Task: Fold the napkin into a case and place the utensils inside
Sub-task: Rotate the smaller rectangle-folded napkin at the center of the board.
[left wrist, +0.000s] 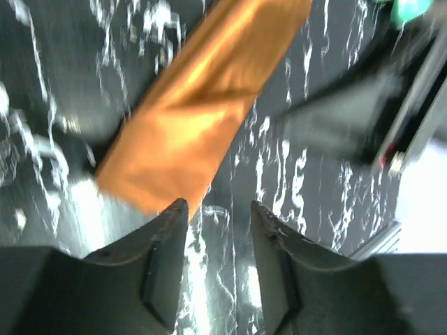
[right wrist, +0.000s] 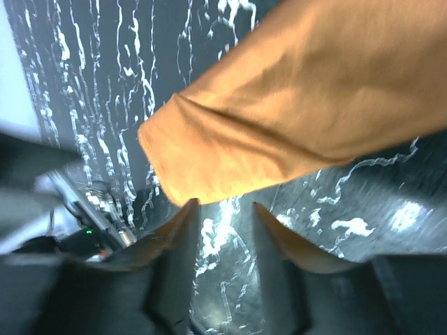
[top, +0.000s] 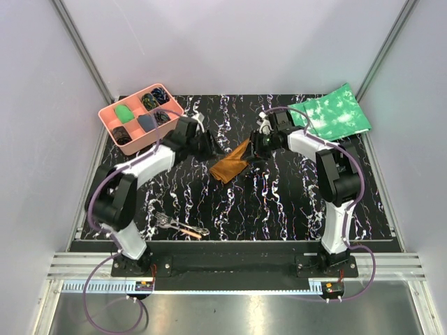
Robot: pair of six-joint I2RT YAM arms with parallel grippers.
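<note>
The rust-brown napkin (top: 230, 166) lies folded into a narrow oblong in the middle of the black marbled mat, one end pointing up toward the right arm. It fills the upper part of the left wrist view (left wrist: 202, 105) and of the right wrist view (right wrist: 300, 105). My left gripper (top: 212, 148) is just left of it, open and empty (left wrist: 218, 213), one fingertip at the cloth's near edge. My right gripper (top: 255, 151) is at its upper right end, open and empty (right wrist: 225, 209). The fork and the slim orange-ended piece (top: 179, 225) lie together near the front left.
A pink compartment tray (top: 106, 118) with small items stands at the back left. A green mottled cloth (top: 332, 113) lies at the back right. The right arm shows blurred in the left wrist view (left wrist: 349, 118).
</note>
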